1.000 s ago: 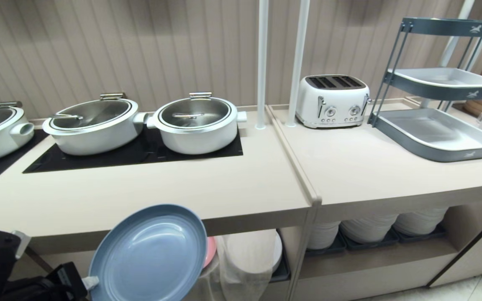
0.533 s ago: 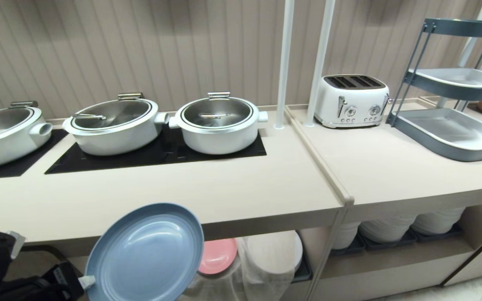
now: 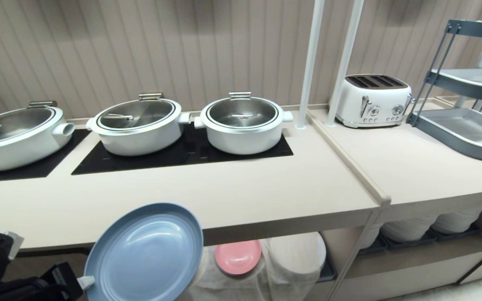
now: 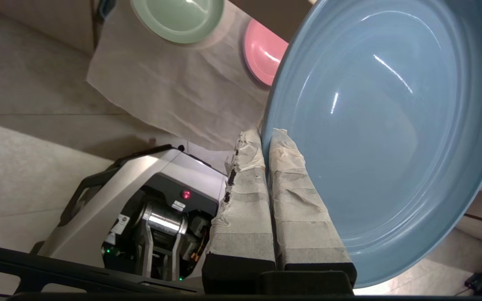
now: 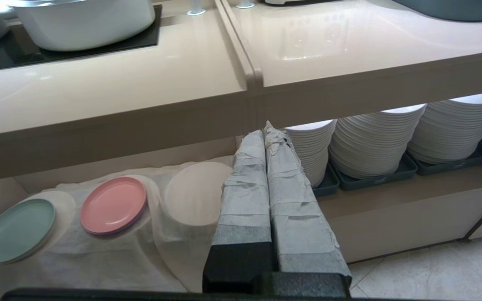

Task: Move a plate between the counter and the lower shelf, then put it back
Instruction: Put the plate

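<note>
The light-blue plate (image 3: 144, 255) hangs tilted in front of the counter (image 3: 245, 192), just below its front edge at the left. My left gripper (image 3: 86, 282) is shut on the plate's rim; in the left wrist view its taped fingers (image 4: 287, 167) pinch the edge of the plate (image 4: 383, 125). Behind it is the lower shelf (image 5: 98, 165) with a draped white cloth (image 5: 111, 259). My right gripper (image 5: 266, 129) is shut on nothing, held low before the cabinet's middle post, and is out of the head view.
A pink plate (image 3: 237, 257) and a pale green plate (image 5: 17, 230) lie on the cloth. White pots (image 3: 241, 121) stand on black panels. A toaster (image 3: 373, 100) and a grey tray rack (image 3: 462, 121) stand to the right. Tall white plate stacks (image 5: 375, 142) fill the right compartment.
The whole head view has shifted: counter and pots now sit further right in the picture. The blue plate keeps its place in my left gripper. More of the pink plate shows beside it.
</note>
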Controlling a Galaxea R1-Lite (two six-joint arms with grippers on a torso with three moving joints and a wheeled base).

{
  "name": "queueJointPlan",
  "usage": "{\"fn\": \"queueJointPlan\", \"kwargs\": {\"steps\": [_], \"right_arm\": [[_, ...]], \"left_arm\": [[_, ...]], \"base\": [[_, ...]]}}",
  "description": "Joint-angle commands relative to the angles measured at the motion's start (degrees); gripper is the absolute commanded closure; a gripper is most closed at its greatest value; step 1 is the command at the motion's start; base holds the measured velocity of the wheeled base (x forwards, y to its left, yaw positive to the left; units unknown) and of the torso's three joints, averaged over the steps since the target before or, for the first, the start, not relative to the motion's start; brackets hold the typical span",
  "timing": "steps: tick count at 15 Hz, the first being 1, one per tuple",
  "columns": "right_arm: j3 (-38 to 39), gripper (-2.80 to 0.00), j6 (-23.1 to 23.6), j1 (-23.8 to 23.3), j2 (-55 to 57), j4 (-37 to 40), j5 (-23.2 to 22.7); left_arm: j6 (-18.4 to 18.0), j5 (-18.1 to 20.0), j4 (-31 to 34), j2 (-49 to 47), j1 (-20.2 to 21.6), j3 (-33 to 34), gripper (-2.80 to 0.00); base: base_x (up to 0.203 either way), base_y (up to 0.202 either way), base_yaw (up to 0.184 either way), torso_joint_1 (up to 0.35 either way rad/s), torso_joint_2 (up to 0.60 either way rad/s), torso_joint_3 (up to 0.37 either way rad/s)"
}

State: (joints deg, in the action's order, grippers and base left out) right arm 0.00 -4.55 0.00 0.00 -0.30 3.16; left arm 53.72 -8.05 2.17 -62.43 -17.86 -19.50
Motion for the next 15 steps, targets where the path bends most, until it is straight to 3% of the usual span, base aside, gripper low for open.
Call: {"fn": "queueJointPlan", "kwargs": {"steps": [1, 15], "right_arm": [[0.0, 0.00, 0.0, 0.0, 0.0, 0.0, 0.0], [0.0, 0.00, 0.0, 0.0, 0.0, 0.0, 0.0]], "left_arm": [[0.3, 0.0, 0.0, 0.1, 0.0, 0.0, 0.00], [0.3, 0.0, 0.0, 0.1, 0.1, 0.1, 0.00]], "base": [[0.000, 0.198, -0.001, -0.002, 0.00, 0.002], [0.000, 0.197, -0.002, 0.003, 0.00, 0.002]]}}
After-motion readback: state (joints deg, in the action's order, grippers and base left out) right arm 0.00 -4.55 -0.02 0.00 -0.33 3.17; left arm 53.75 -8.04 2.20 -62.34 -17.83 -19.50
